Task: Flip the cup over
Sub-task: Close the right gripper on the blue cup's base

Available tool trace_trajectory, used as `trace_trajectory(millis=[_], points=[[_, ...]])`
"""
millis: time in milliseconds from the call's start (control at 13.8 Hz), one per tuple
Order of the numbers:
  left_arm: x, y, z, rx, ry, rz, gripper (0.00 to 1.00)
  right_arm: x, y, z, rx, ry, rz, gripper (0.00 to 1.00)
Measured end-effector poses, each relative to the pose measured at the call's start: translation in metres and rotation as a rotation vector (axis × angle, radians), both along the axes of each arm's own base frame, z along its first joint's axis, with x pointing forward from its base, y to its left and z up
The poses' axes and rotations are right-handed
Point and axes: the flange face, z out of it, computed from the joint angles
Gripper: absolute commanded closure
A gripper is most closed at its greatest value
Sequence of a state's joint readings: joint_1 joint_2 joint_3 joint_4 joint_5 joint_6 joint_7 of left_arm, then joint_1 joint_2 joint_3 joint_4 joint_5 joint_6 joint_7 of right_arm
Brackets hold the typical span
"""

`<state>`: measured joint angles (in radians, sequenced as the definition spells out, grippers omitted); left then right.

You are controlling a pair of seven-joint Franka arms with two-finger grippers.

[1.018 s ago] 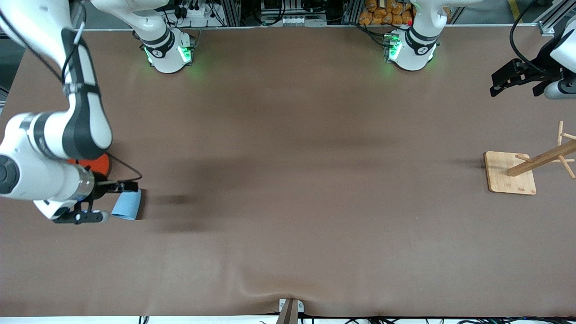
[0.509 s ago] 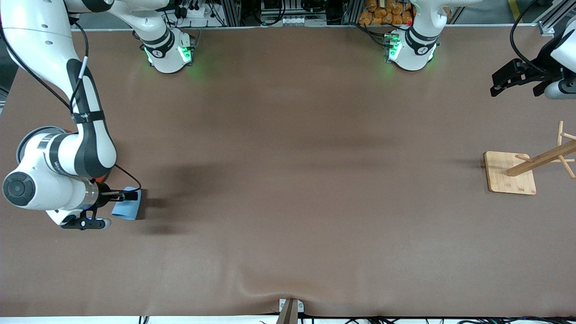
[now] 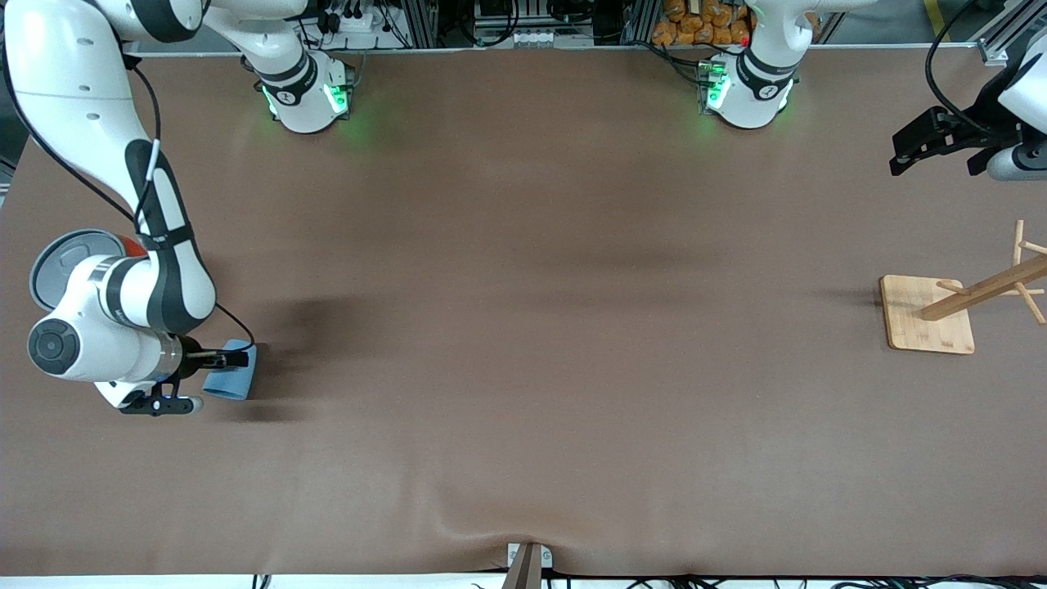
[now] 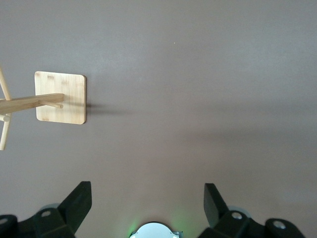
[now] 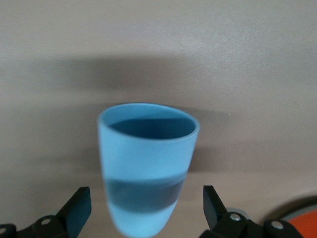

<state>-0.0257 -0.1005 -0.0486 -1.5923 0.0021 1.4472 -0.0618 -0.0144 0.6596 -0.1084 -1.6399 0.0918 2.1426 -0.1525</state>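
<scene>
The light blue cup (image 3: 235, 383) lies on its side on the brown table, its mouth turned toward the front camera's side of the table. My right gripper (image 3: 219, 380) is low over it and open, one finger on each side of the cup. In the right wrist view the cup (image 5: 146, 158) lies between the fingertips (image 5: 82, 199) of the right gripper (image 5: 146, 198), with a gap on both sides. My left gripper (image 3: 932, 151) waits open and empty in the air at the left arm's end of the table, and its own view shows it (image 4: 147, 192) with nothing between the fingers.
An orange-red can with a grey lid (image 3: 61, 260) stands beside the right arm's wrist, farther from the front camera than the cup; its edge shows in the right wrist view (image 5: 303, 225). A wooden peg rack (image 3: 928, 317) stands near the left arm's end (image 4: 60, 97).
My right arm has come down and drawn in, bringing the open fingers around the cup. The can's grey lid is now uncovered. The cup and left arm have not moved.
</scene>
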Motion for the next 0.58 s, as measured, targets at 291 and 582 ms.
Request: trace_trajectory(millis=[291, 582], points=[[0.003, 0.000, 0.001, -0.001, -0.020, -0.001, 0.00, 0.002, 0.000, -0.018, 0.013, -0.022, -0.010, 0.00], [0.005, -0.001, 0.000, -0.002, -0.032, -0.001, 0.00, 0.005, 0.011, -0.030, 0.037, -0.042, -0.022, 0.00]])
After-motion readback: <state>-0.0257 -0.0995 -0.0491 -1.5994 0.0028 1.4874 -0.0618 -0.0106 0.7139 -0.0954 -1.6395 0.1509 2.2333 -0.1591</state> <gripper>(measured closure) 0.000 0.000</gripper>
